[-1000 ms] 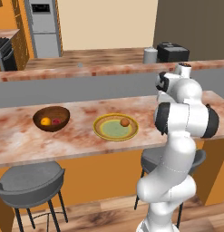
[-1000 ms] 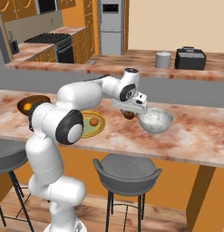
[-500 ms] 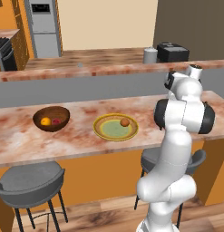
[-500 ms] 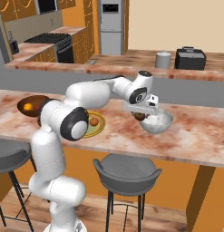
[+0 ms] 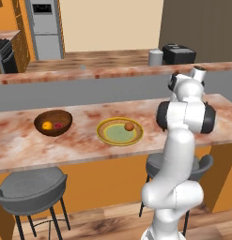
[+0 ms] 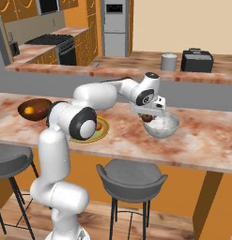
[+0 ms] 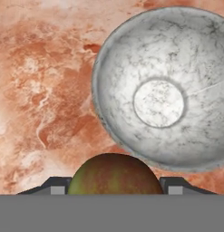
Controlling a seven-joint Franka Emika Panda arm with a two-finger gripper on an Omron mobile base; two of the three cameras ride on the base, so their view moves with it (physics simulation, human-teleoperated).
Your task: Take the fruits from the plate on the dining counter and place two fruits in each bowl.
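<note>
My gripper (image 6: 148, 115) is shut on the dark brown fruit (image 6: 146, 117) and holds it just over the near left rim of the grey stone bowl (image 6: 161, 125). In the hand view that fruit (image 7: 114, 174) sits between the fingertips (image 7: 57, 186), with the bowl (image 7: 158, 90) lying bare ahead on the dining counter (image 7: 41, 90). The wooden bowl (image 5: 53, 123) at the left holds a yellow-orange fruit (image 5: 47, 125) and a pinkish-red fruit (image 5: 58, 125). An orange fruit (image 5: 129, 126) lies on the yellow-rimmed plate (image 5: 113, 136).
Two grey stools (image 6: 131, 176) (image 5: 28, 185) stand under the counter's near edge. On the back counter are a metal canister (image 6: 168, 61) and a black toaster (image 6: 197, 60). A fridge (image 5: 46, 29) and a stove (image 6: 54, 44) stand far behind.
The arm has carried the dark brown fruit to the right, from close beside the grey bowl to its rim. The other fruits have stayed put.
</note>
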